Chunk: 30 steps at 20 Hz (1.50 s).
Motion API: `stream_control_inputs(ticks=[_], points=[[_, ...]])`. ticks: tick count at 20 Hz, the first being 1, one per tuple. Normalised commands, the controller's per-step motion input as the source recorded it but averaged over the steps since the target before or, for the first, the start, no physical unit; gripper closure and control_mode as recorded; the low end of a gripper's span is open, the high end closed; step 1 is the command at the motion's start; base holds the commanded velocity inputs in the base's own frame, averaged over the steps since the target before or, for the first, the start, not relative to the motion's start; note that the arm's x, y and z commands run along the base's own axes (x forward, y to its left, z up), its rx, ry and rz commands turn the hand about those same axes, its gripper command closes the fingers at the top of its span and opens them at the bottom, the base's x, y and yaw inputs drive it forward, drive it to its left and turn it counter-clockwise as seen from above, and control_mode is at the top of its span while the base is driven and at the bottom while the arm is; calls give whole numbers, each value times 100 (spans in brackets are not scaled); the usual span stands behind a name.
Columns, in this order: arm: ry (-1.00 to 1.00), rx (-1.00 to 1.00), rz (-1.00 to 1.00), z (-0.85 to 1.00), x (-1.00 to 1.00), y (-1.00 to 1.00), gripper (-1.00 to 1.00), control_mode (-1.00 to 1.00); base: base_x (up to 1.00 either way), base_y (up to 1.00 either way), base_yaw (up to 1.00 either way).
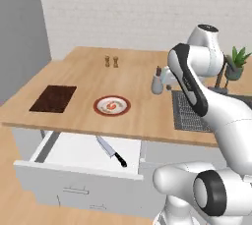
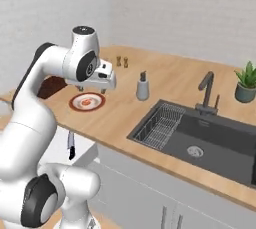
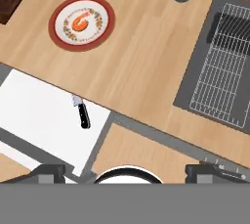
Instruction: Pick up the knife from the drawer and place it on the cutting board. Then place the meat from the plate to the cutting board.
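Observation:
The knife [image 1: 111, 151] lies in the open white drawer [image 1: 69, 148] below the counter, blade toward the counter and black handle [image 3: 84, 119] toward the front. On the counter, the red-rimmed plate [image 3: 82, 22] carries the curled orange meat [image 3: 79, 23]. Left of the plate lies the dark cutting board [image 1: 53, 98], bare. My gripper [image 2: 91, 90] hangs high over the counter, right of the plate and apart from everything. Its fingertips [image 3: 49, 171] stand wide apart, open and empty.
A grey soap bottle [image 2: 143, 87] stands right of the plate. Beyond it are the dark sink [image 2: 220, 140] with a wire rack [image 3: 219, 78], a faucet [image 2: 207, 90] and a potted plant [image 2: 246, 83]. Two small shakers [image 1: 111, 61] stand at the back.

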Motion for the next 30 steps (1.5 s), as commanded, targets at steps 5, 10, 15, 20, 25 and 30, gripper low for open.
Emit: stream_control_inputs(ticks=[5, 10, 15, 20, 25, 30], points=[[0, 0, 0, 0, 0, 0, -100, 100, -8, -25, 99], [0, 0, 0, 0, 0, 0, -100, 100, -10, -46, 92], [0, 0, 0, 0, 0, 0, -100, 100, -3, -65, 78], [0, 0, 0, 0, 0, 0, -100, 100, -12, -73, 57], [0, 0, 0, 0, 0, 0, -100, 100, -5, -16, 2], [10, 0, -5, -37, 8, 0, -100, -100, 0, 0, 0]])
